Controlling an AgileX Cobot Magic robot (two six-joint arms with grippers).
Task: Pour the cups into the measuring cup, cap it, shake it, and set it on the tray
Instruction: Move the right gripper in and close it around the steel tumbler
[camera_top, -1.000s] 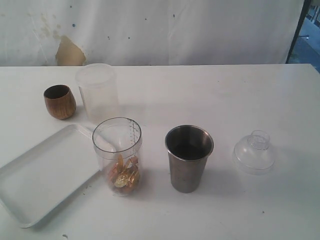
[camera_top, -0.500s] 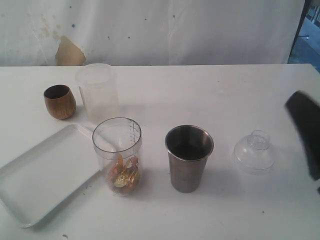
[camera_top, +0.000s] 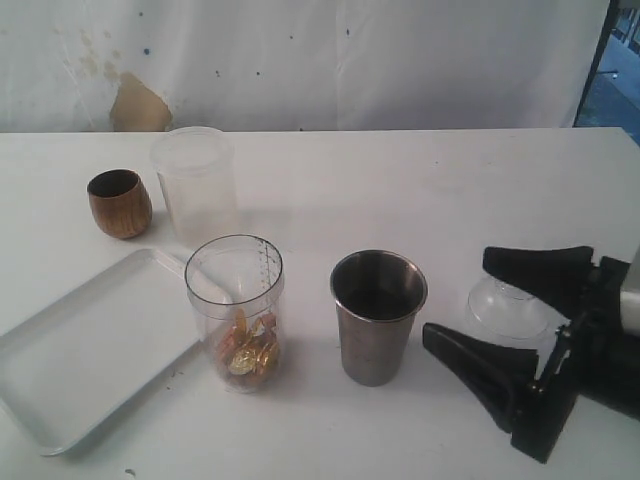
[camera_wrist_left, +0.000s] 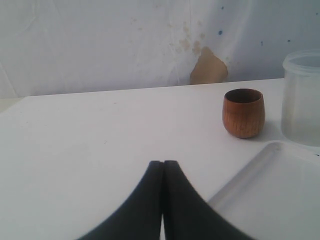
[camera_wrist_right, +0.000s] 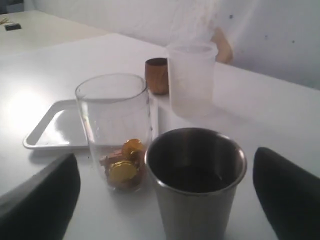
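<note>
1. Two pincers, both empty: right pincer (camera_top: 455, 297) wide open beside the steel tumbler (camera_top: 377, 318), left pincer (camera_wrist_left: 163, 165) closed.
2. It stands between measuring cup (camera_top: 236, 310) and dome lid (camera_top: 505, 310).
3. Risk: a misaligned approach could topple it.

Exterior view is bright, flat and diffuse; the white tabletop (camera_top: 420, 180) is nearly blown out. Shadows are faint and soft: the frosted translucent plastic container (camera_top: 195, 180) throws a pale one toward 3 o'clock. Overall slightly soft, low detail.

Right wrist view has a strong glare patch on the tabletop beside the shallow white rectangular tray (camera_wrist_right: 50, 132) and a sheen on the clear graduated plastic cylinder (camera_wrist_right: 114, 115). The fingers (camera_wrist_right: 45, 200) of the right gripper (camera_wrist_right: 165, 157) are out of focus.

Left wrist view is even and greyer, and the left gripper (camera_wrist_left: 163, 165) is a soft-edged, detail-less black.
</note>
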